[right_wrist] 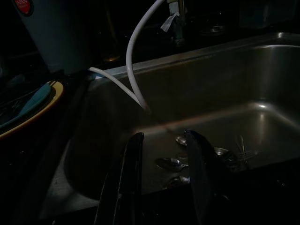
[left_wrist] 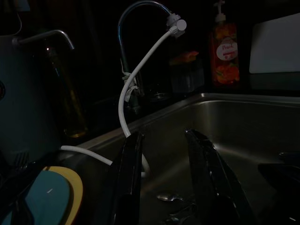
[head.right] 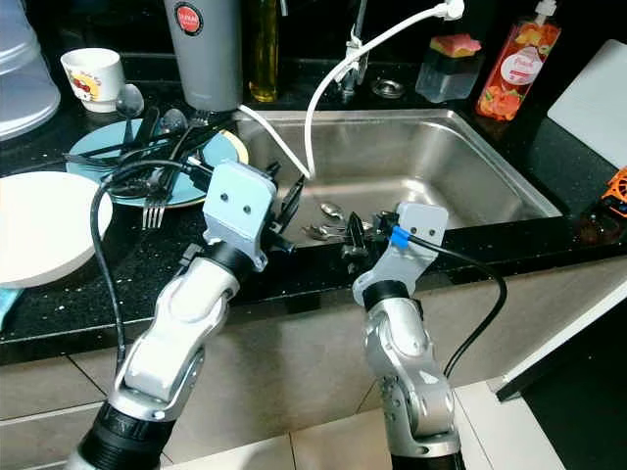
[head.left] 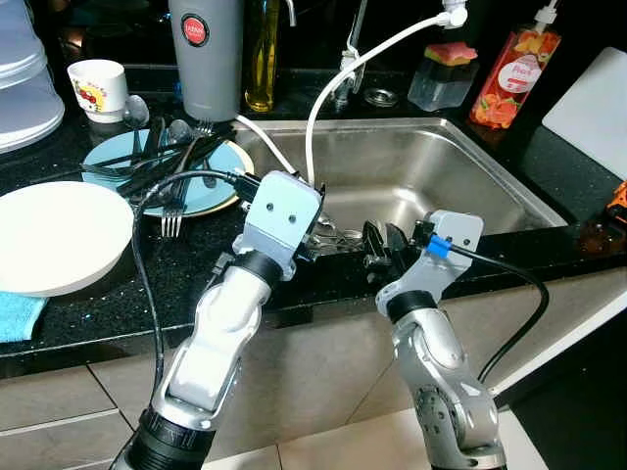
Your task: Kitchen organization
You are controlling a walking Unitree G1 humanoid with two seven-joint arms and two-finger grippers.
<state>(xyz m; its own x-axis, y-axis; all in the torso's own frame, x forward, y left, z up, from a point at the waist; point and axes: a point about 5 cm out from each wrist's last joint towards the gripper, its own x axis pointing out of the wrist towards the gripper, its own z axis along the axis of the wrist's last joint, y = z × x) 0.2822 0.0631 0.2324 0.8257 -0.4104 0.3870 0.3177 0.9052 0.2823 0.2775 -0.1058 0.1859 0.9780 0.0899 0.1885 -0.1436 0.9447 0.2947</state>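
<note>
A steel sink [head.left: 441, 166] holds several spoons and forks [head.right: 328, 220] on its floor near the front edge; they appear in the right wrist view as spoons [right_wrist: 172, 163] and a fork [right_wrist: 241, 152]. My left gripper [left_wrist: 165, 135] hangs open over the sink's front left corner with nothing between its fingers. My right gripper [right_wrist: 164, 136] stands open at the sink's front rim, just above that cutlery. On the counter to the left, a blue plate [head.left: 211, 186] carries several forks and spoons [head.left: 171, 166].
A white hose [head.left: 333, 88] runs from the tap down into the sink. A white bowl [head.left: 54, 235] and blue cloth [head.left: 15, 313] lie at the left. Behind stand a mug [head.left: 96, 88], grey canister [head.left: 206, 54], oil bottle [head.left: 261, 59] and soap bottle [head.left: 512, 69].
</note>
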